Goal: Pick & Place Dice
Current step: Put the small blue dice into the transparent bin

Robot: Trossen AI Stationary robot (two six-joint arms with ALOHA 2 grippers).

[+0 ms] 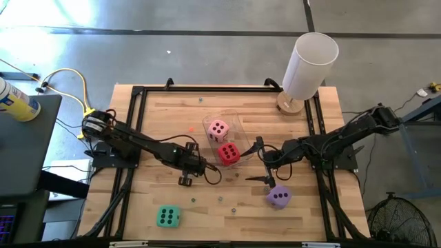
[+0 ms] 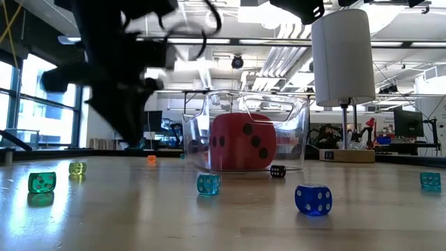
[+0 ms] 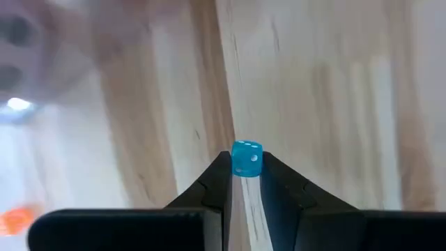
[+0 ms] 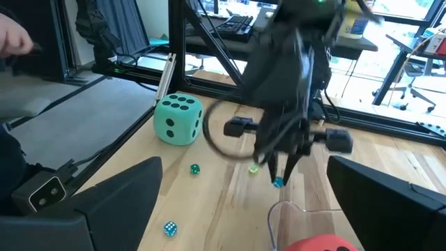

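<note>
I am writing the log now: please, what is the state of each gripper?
Left gripper: closed on a small blue die, above the table.
Right gripper: open, empty, beside the clear bin.

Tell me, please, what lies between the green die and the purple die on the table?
In the high view, only bare wood with a few tiny dice lies between the green die and the purple die; neither gripper is there.
</note>
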